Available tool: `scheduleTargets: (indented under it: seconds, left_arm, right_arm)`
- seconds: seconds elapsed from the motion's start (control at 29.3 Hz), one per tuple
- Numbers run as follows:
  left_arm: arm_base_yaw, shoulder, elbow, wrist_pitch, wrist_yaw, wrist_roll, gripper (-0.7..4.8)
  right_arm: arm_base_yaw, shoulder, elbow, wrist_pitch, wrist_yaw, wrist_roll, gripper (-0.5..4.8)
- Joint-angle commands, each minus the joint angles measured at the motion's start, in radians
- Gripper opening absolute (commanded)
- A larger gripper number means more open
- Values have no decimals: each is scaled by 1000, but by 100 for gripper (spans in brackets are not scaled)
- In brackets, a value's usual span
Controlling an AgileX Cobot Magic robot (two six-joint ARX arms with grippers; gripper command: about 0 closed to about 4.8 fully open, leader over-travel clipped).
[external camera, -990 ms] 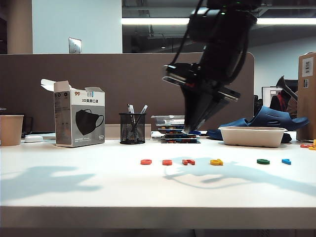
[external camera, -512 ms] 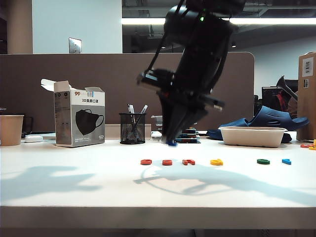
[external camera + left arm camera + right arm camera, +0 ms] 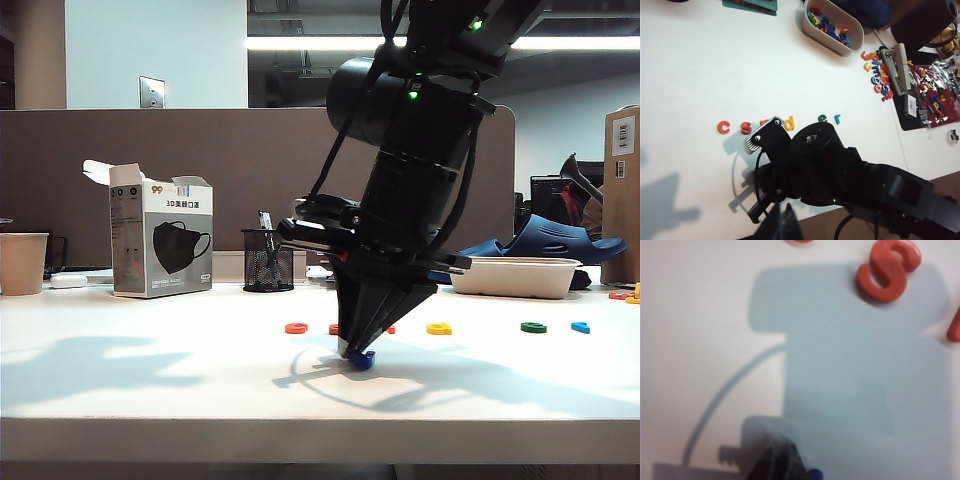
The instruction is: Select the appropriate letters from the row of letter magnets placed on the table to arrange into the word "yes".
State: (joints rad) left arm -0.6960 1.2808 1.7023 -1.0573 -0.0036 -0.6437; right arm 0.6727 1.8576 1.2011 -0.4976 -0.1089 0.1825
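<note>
Exterior view: we see the right gripper (image 3: pixel 356 352) pointing down at the white table (image 3: pixel 150 380), in front of the row of letter magnets (image 3: pixel 430 328).
Right fingers: pressed together on the dark blue Y (image 3: pixel 362 358), which sits at the tabletop, at or just above it; we cannot tell if it touches.
Right wrist view: the blue letter (image 3: pixel 813 474) peeks out at the fingertips; the red-orange s (image 3: pixel 888 271) lies flat near it, across the gripper's shadow edge.
Left gripper: the left wrist view shows only a dark tip (image 3: pixel 788 220) at the frame's edge; its fingers are closed.
Row as seen from the left wrist: a red-orange c (image 3: pixel 723 127), the s (image 3: pixel 746 128), the dark green e (image 3: pixel 823 118) and a light blue letter (image 3: pixel 837 119); the right arm partly hides a red middle one, but the yellow d shows.
Handling: we judge the letters light, stiff, thin and smooth, so they may slide or tip when nudged. Pinching across a stroke from above looks safest.
Edges: the table's front edge (image 3: pixel 320 440) lies near the Y, so we would not place further forward.
Open room: bare table stretches to the left of the Y and between it and the row, room enough for e and s alongside.
Clutter: a mask box (image 3: pixel 160 240), a pen cup (image 3: pixel 268 260) and a tray of letters (image 3: pixel 832 25) stand well behind the row.
</note>
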Motion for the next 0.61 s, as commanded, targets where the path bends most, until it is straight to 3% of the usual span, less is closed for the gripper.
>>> scheduleTargets:
  seconds: [0.03, 0.61]
  left_arm:
    - [0, -3, 4, 11, -4, 8, -5]
    - [0, -3, 4, 11, -3, 8, -5]
  right_arm:
    - [1, -5, 1, 15, 5, 21, -2]
    - [1, -5, -5, 24, 19, 56, -1]
